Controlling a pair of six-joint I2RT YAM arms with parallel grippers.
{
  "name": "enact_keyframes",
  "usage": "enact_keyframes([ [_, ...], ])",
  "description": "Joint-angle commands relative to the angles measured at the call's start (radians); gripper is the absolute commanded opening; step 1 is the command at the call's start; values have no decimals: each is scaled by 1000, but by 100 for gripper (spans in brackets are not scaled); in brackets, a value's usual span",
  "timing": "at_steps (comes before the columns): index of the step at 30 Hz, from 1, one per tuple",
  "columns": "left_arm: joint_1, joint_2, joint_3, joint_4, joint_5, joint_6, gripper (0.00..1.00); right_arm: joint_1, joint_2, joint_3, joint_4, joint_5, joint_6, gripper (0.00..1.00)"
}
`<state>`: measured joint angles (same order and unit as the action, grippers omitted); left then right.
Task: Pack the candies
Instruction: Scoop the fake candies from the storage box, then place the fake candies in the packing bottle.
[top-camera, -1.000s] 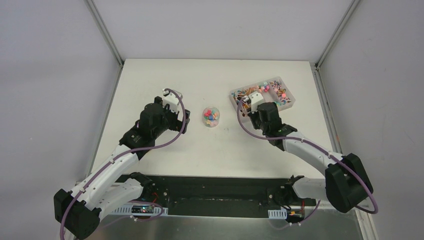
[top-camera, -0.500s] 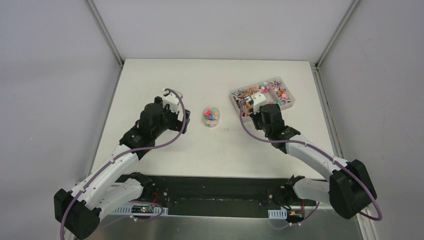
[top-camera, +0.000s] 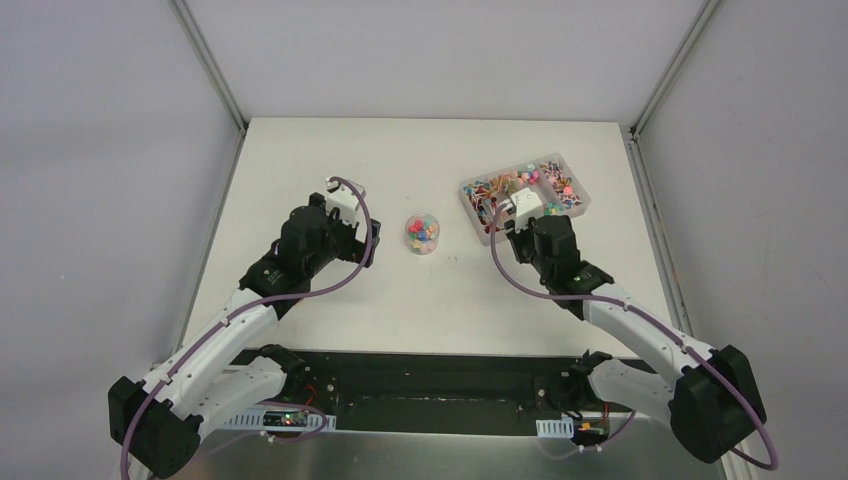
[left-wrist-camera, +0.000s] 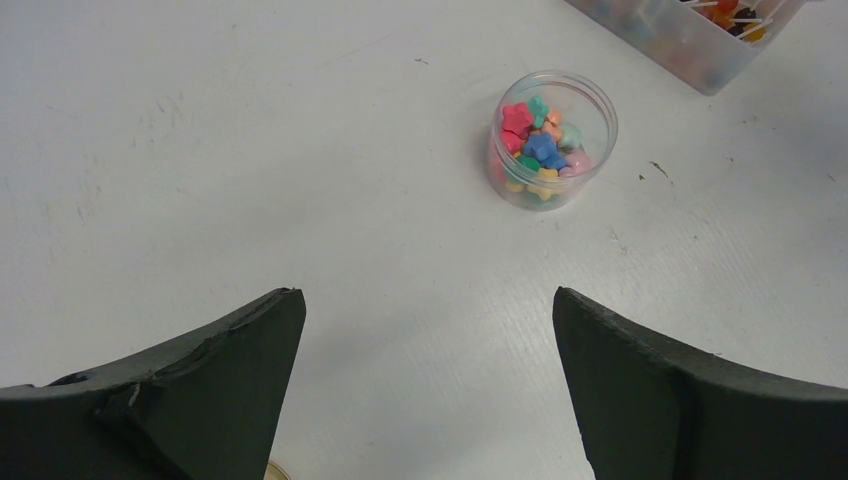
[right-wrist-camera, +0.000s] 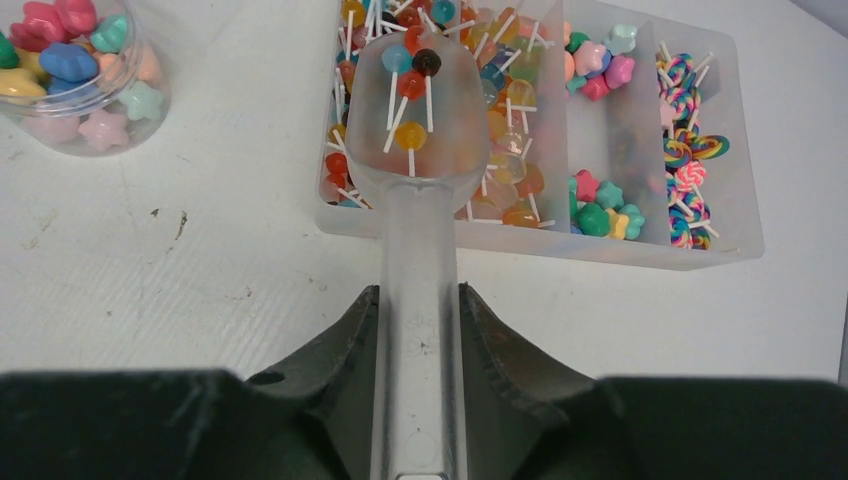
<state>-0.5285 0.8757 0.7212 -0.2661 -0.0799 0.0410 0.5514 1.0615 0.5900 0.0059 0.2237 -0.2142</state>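
Observation:
The candies lie sorted in a clear compartment tray at the right: small lollipops, star pieces and swirl pops. A clear plastic scoop sits between the fingers of my right gripper, which is shut on its handle. Its bowl hangs over the tray's left compartment and carries a few lollipop candies. A small round clear jar of star candies stands mid-table. My left gripper is open and holds nothing, to the left of the jar.
The table is white, with grey walls and metal posts around it. A sliver of a pale round thing shows at the bottom edge of the left wrist view. Bare tabletop separates the jar from the tray.
My right arm has moved only a little with the scoop in its grip. The left arm has not moved.

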Motion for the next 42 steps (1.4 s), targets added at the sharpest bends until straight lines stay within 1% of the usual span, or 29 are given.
enact_keyframes([
  [1, 3, -23, 7, 25, -43, 10, 99, -3, -62, 5, 69, -109, -90, 0],
  [12, 2, -132, -8, 40, -177, 7, 98, 15, -92, 44, 54, -201, -154, 0],
  [23, 2, -222, -32, 66, -268, 10, 98, 74, -65, 100, 28, -294, -248, 0],
  [28, 2, -242, -34, 71, -279, 12, 97, 117, -20, 157, -1, -286, -286, 0],
  [33, 3, -266, -41, 80, -301, 12, 97, 166, 17, 199, -80, -286, -325, 0],
  [34, 2, -269, -43, 81, -303, 12, 97, 173, 26, 211, -99, -264, -372, 0],
  [36, 3, -276, -44, 81, -304, 11, 97, 188, 45, 236, -141, -249, -409, 0],
  [42, 3, -278, -44, 83, -306, 13, 97, 233, 76, 282, -212, -164, -474, 0],
])
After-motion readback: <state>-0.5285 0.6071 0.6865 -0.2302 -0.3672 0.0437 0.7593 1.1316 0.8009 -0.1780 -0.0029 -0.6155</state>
